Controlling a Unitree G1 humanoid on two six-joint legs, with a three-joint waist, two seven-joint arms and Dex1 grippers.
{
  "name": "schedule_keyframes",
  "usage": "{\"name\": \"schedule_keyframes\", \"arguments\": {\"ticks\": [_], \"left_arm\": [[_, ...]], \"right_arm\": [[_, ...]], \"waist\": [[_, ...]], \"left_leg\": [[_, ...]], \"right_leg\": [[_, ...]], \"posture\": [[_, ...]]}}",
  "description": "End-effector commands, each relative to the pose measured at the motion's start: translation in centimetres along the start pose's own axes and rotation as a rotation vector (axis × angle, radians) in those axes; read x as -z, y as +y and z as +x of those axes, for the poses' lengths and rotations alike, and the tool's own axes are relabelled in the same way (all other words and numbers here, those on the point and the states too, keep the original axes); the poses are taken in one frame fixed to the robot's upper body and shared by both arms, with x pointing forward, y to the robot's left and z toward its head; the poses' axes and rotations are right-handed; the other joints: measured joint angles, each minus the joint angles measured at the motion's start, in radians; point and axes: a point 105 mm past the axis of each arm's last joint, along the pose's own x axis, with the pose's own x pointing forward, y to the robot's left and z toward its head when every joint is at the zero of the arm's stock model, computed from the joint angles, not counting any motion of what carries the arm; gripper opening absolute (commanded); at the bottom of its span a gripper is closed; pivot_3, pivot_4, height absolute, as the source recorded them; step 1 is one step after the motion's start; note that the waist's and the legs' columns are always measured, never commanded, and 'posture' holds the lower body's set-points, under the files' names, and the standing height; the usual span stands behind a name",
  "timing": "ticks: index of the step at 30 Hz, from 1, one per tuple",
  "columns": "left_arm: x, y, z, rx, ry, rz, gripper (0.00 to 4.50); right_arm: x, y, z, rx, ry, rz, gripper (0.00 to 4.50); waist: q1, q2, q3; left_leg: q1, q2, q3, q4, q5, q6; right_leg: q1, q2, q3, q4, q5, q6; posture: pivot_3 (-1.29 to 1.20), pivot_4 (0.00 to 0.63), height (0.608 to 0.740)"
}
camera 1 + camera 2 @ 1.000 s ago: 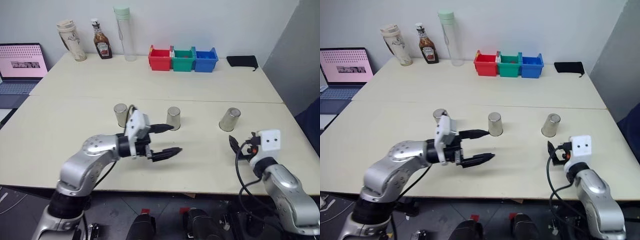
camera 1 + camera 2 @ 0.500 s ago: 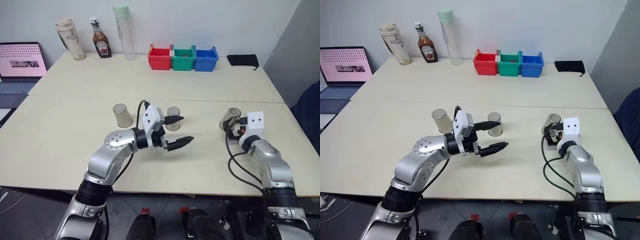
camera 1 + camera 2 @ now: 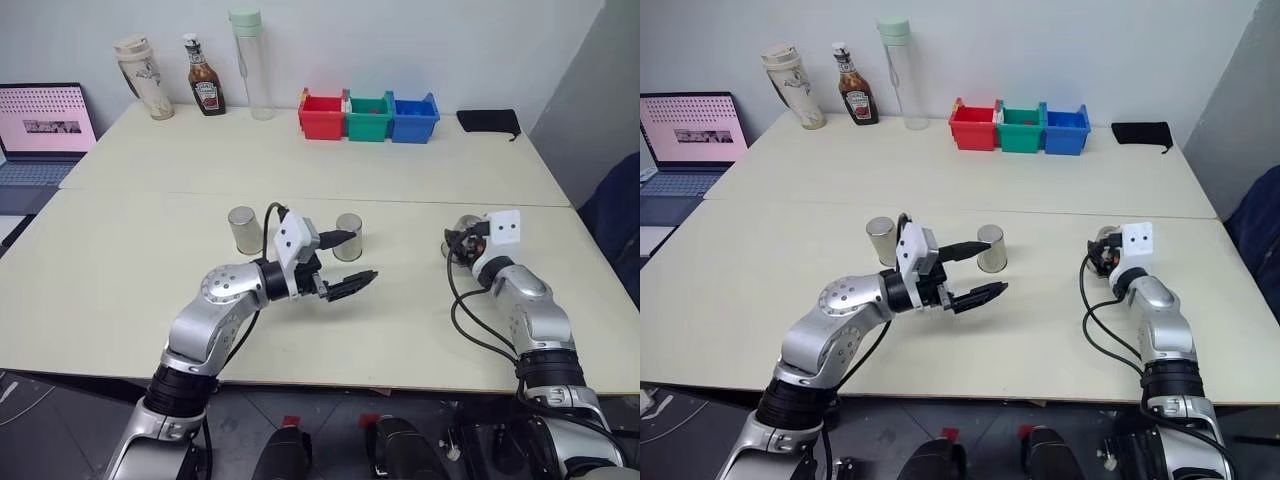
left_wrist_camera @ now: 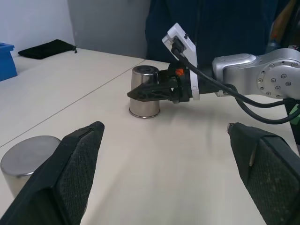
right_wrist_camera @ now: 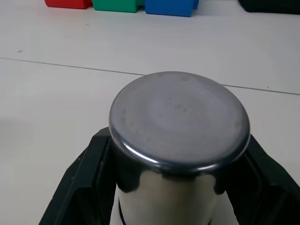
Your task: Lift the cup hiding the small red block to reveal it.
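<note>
Three cups upside down on the table; right gripper now closing on the rightmost one.

Rightmost cup is sitting near the table's right edge, right gripper having just reached in and clamped both fingers against its sides; block likely under it, lift is coming next. Left gripper is hovering spread wide, beside the middle cup, touching nothing; left cup is standing untouched.

We see red bin, green bin, blue bin in row at far table edge; ketchup bottle, clear bottle, tumbler further left; laptop; black cloth.
</note>
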Motion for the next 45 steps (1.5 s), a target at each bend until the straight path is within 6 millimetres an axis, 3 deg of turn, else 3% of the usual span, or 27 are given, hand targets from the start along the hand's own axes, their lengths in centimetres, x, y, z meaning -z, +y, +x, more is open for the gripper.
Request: {"name": "schedule_keyframes", "arguments": {"ticks": [1,3,5,10,15,19,21,26,30,35,38,41,45], "left_arm": [[-1.3,-0.3,-0.1,0.001,-0.043,0.046,4.5],[-1.2,-0.4,-0.1,0.0,-0.043,0.041,4.5],[-1.0,-0.6,-0.1,0.002,-0.041,0.036,4.5],[-1.0,-0.9,0.4,0.024,-0.043,0.031,4.5],[-0.9,-1.2,0.6,0.047,-0.04,0.026,4.5],[-0.9,-1.2,0.7,0.04,-0.039,0.024,4.5],[-1.0,-1.2,0.7,0.04,-0.041,0.022,4.5],[-1.0,-1.5,0.7,0.041,-0.046,0.013,4.5],[-0.7,-1.6,0.6,0.031,-0.047,-0.004,4.5],[-0.4,-1.7,-0.4,0.003,-0.008,0.011,4.5],[-0.4,-1.6,-1.7,-0.015,0.028,0.014,4.5],[-0.3,-1.7,-2.4,-0.014,0.062,0.027,4.5],[-0.2,-1.7,-2.2,-0.013,0.066,0.023,4.5]], "right_arm": [[-7.7,-1.7,-1.7,0.1,-0.221,-0.014,2.69],[-9.2,-2.2,-2.7,0.146,-0.245,0.034,2.69],[-9.1,-3.0,-3.4,0.198,-0.215,0.051,2.69],[-6.0,-5.3,-3.8,0.313,-0.075,0.025,2.69],[-2.2,-6.0,-2.8,0.321,-0.002,0.066,2.69],[-0.4,-5.7,-2.2,0.292,0.021,0.084,2.69],[0.1,-5.4,-2.2,0.271,0.027,0.089,3.4],[0.0,-5.5,-3.6,0.278,0.026,0.046,4.44],[0.1,-5.3,-5.9,0.274,0.048,0.023,4.44],[-2.2,-2.4,-10.4,0.148,0.037,0.034,4.44],[-3.6,1.8,-13.8,-0.048,0.036,0.004,4.44],[-3.2,4.7,-16.3,-0.171,0.086,-0.079,4.44],[-1.7,5.8,-17.2,-0.166,0.136,-0.087,4.44]], "waist": [[0.0,0.002,0.001],[0.001,0.003,0.002],[0.002,0.003,0.001],[0.002,0.003,0.001],[-0.001,0.003,0.001],[-0.002,0.003,0.001],[-0.002,0.003,0.001],[0.0,0.003,0.001],[0.001,0.004,0.001],[0.002,0.005,0.001],[-0.002,0.006,0.001],[-0.001,0.006,0.001],[0.0,0.005,0.0]], "left_leg": [[0.0,0.0,0.0,0.0,0.0,0.0],[-0.001,0.0,0.0,0.0,0.0,0.0],[-0.002,0.0,-0.002,0.0,0.0,0.0],[-0.001,0.0,-0.002,0.0,0.0,0.0],[-0.001,0.0,0.001,0.0,0.0,0.0],[0.0,0.0,0.001,0.0,0.0,0.0],[0.0,0.0,0.001,0.0,0.0,0.0],[-0.001,0.0,0.0,0.0,0.0,0.0],[-0.002,0.0,-0.001,0.0,0.0,0.0],[-0.003,0.0,-0.003,-0.001,0.0,0.0],[-0.002,0.001,-0.004,-0.001,0.0,0.0],[0.0,0.003,-0.005,-0.001,0.0,0.0],[0.002,0.003,-0.003,0.0,0.0,0.0]], "right_leg": [[0.0,0.0,0.0,0.0,0.0,0.0],[-0.001,0.0,0.0,0.0,0.0,0.0],[-0.001,0.0,0.0,0.0,0.0,0.0],[0.0,0.0,0.0,-0.001,-0.001,0.001],[-0.001,0.0,0.0,0.0,-0.001,0.001],[-0.001,0.001,0.0,-0.001,-0.001,0.001],[-0.001,0.001,0.001,-0.001,-0.001,0.001],[0.0,0.001,0.0,0.0,-0.001,0.001],[-0.001,0.0,0.001,-0.001,-0.001,0.002],[-0.001,0.0,0.0,-0.002,-0.001,0.002],[-0.001,0.0,0.0,-0.002,-0.002,0.001],[0.001,0.002,-0.001,-0.002,-0.003,0.0],[0.002,0.002,-0.001,-0.002,-0.005,-0.005]], "posture": [[0.0,0.15,0.74],[0.0,0.15,0.74],[0.0,0.15,0.74],[0.0,0.15,0.74],[0.0,0.15,0.74],[0.0,0.15,0.74],[0.0,0.15,0.74],[0.0,0.15,0.74],[0.0,0.15,0.74],[0.0,0.15,0.74],[0.0,0.15,0.74],[0.0,0.15,0.74],[0.0,0.15,0.74]]}}
